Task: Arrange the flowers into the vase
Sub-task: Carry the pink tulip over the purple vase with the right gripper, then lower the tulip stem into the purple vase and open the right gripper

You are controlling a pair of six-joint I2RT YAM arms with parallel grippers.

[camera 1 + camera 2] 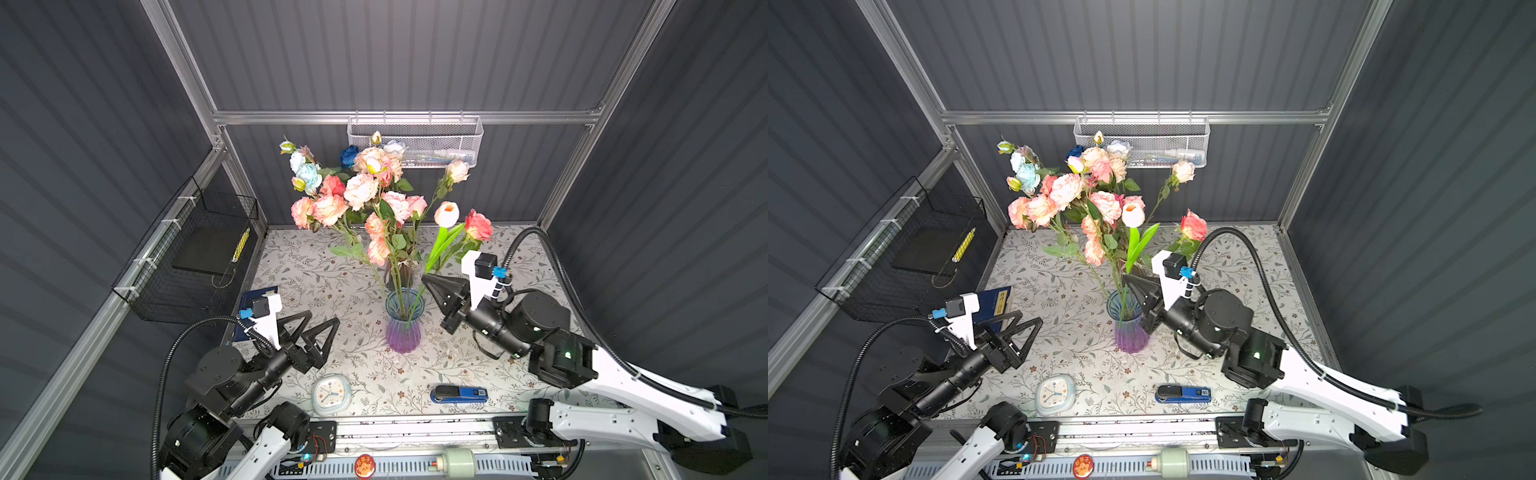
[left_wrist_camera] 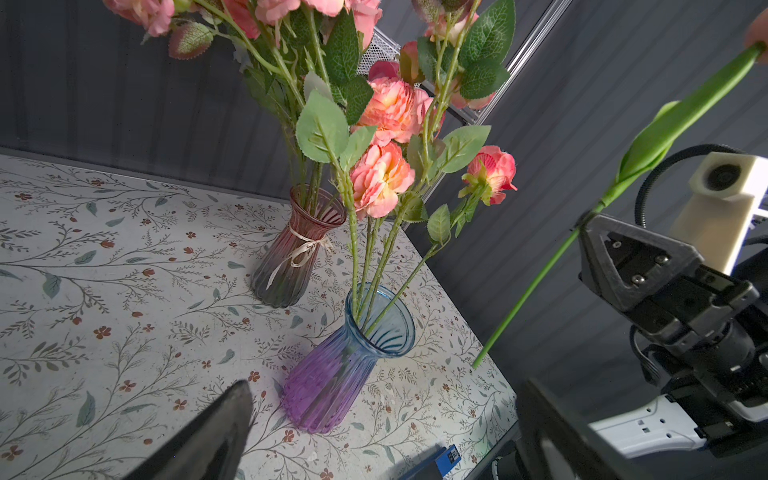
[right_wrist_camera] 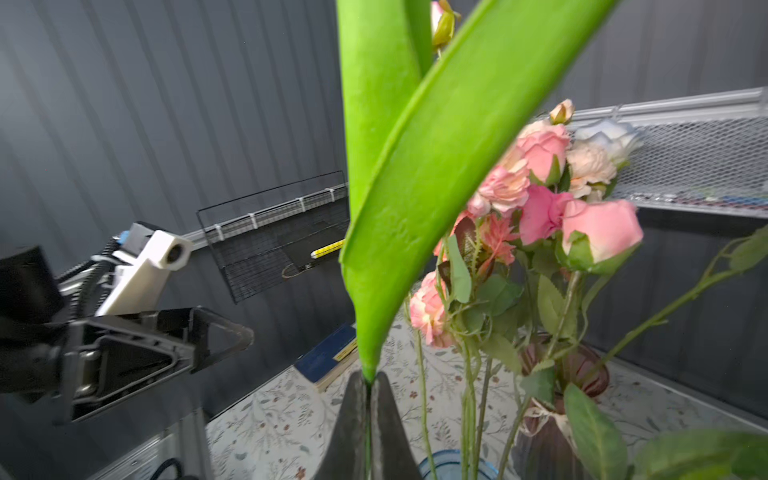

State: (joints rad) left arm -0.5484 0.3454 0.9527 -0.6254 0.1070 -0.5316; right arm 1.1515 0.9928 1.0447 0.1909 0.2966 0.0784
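Tulip stem pinched in right fingers, tip near vase rim | left fingers spread, apart

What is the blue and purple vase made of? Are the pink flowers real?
The blue-to-purple ribbed vase looks like glossy tinted glass, maybe clear plastic: the green stems show through it. The pink flowers look artificial, likely fabric: matte, stiff, cloth-like petals.

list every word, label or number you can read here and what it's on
Nothing here can be read as clear text.
Book: yellow label on the blue cover, too small to read.
Blue stapler: small white label, blurred.
Clock: dial markings too small to read.
Red badge on the front rail: print too blurred to read.
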